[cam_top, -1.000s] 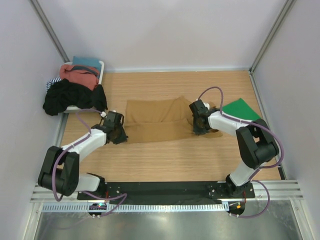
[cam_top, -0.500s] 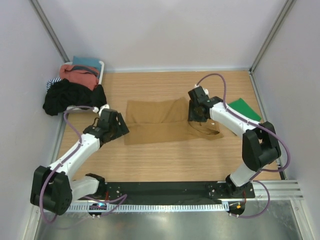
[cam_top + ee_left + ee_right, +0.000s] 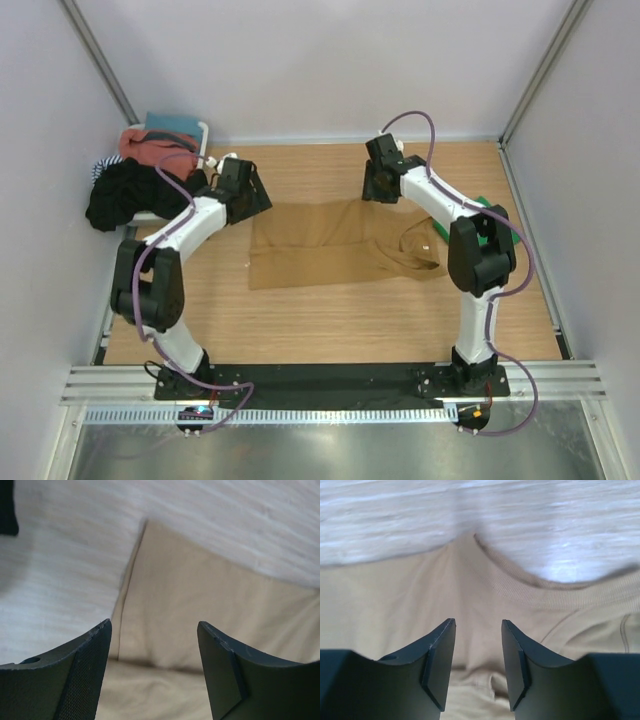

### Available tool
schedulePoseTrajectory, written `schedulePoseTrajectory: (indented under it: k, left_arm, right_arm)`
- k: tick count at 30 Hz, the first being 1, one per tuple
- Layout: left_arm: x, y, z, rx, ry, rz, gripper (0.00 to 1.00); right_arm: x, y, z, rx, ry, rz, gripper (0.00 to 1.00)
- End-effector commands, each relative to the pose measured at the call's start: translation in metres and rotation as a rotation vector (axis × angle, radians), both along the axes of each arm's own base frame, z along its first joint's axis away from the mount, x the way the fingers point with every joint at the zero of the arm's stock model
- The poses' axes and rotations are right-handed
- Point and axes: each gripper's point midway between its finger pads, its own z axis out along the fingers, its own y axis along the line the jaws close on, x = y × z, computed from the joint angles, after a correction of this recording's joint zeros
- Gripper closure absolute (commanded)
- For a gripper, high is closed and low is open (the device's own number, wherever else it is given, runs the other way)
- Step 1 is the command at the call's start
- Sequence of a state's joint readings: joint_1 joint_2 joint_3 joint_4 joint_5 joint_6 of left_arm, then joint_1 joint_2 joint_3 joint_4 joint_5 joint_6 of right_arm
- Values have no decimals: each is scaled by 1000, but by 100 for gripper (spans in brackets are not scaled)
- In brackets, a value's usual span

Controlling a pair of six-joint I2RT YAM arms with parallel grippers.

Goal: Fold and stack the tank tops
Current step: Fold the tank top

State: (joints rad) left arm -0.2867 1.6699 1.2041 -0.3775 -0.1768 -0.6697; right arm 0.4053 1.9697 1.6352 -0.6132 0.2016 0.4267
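Observation:
The tan tank top [image 3: 320, 245] lies flat on the wooden table, its scooped neck and straps bunched at the right end. My left gripper [image 3: 252, 196] hovers open over its far left corner; in the left wrist view the tan cloth [image 3: 200, 595] shows between the spread fingers of the left gripper [image 3: 155, 630]. My right gripper [image 3: 377, 187] is open above the far edge, and in the right wrist view the ribbed band [image 3: 520, 587] lies ahead of the right gripper [image 3: 478, 625]. Neither holds anything. The green tank top [image 3: 487, 204] is mostly hidden behind the right arm.
A white tray [image 3: 203, 130] at the back left holds a heap of clothes: black [image 3: 140, 192], salmon red [image 3: 155, 150], teal [image 3: 170, 122]. The black garment spills onto the table beside my left gripper. Walls close in the table on three sides.
Both grippers opened and let go of the tan top's near edge, then swung away from me to its far edge. The tan top stays flat where it was.

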Motion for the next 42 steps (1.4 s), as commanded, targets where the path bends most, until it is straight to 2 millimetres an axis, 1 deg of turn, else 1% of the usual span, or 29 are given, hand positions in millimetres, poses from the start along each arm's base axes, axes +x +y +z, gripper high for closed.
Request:
schedulePoseTrajectory:
  k: [1, 2, 3, 4, 5, 6, 7, 8, 9, 10, 12, 13, 14, 16, 17, 19, 20, 23, 27, 33, 36, 40, 42]
  left_arm:
    - [33, 13, 3, 60, -19, 16, 30]
    - [43, 11, 9, 60, -33, 11, 30]
    - [48, 11, 5, 64, -28, 12, 31]
    - [52, 11, -6, 70, -6, 10, 32]
    - [59, 10, -4, 66, -14, 11, 33]
    - [62, 9, -8, 66, -6, 8, 34]
    - [67, 8, -16, 66, 6, 9, 34]
    - [70, 8, -19, 65, 10, 9, 35]
    - [72, 6, -22, 63, 15, 6, 35]
    - [77, 6, -30, 60, 27, 5, 36]
    - [80, 5, -38, 59, 46, 3, 37]
    - [84, 5, -38, 56, 42, 1, 37]
    - [85, 6, -46, 60, 59, 2, 37]
    - [89, 8, -48, 59, 62, 2, 38]
    - [90, 9, -54, 62, 72, -1, 38]
    - [92, 13, -55, 61, 74, 2, 39]
    - [92, 14, -58, 56, 79, 2, 39]
    - [96, 17, -59, 43, 79, 6, 42]
    - [97, 21, -65, 46, 90, 10, 46]
    - [99, 21, -67, 49, 88, 7, 46]
    - [100, 20, -69, 49, 91, 5, 46]
    - [100, 20, -71, 46, 95, 2, 52]
    - [100, 19, -71, 45, 94, 1, 55]
  right_arm:
    - [27, -8, 12, 22, -41, -13, 51]
    - [37, -12, 10, 35, -43, -26, 51]
    - [41, -14, 7, 41, -38, -30, 51]
    - [48, -12, 12, 57, -50, -28, 51]
    - [53, -15, 0, 52, -31, -32, 51]
    - [56, -16, -2, 57, -24, -33, 52]
    - [61, -12, 2, 70, -35, -24, 52]
    - [63, -11, -8, 66, -17, -24, 52]
    - [66, -10, -10, 70, -17, -20, 52]
    - [70, -7, -10, 83, -19, -11, 52]
    - [73, -4, -22, 87, 0, -4, 52]
    - [76, -1, -21, 97, -4, 1, 52]
    - [77, 3, -24, 110, 4, 15, 52]
    - [79, 8, -34, 125, 21, 31, 52]
    - [79, 11, -36, 137, 25, 39, 52]
    - [81, 12, -44, 135, 29, 40, 54]
    - [80, 17, -45, 162, 38, 53, 54]
    - [83, 19, -52, 167, 45, 54, 59]
    - [86, 23, -57, 175, 50, 64, 69]
    - [91, 18, -60, 146, 41, 63, 67]
    - [91, 19, -60, 147, 38, 65, 68]
    - [94, 19, -57, 145, 25, 66, 69]
    - [94, 19, -56, 144, 21, 66, 71]
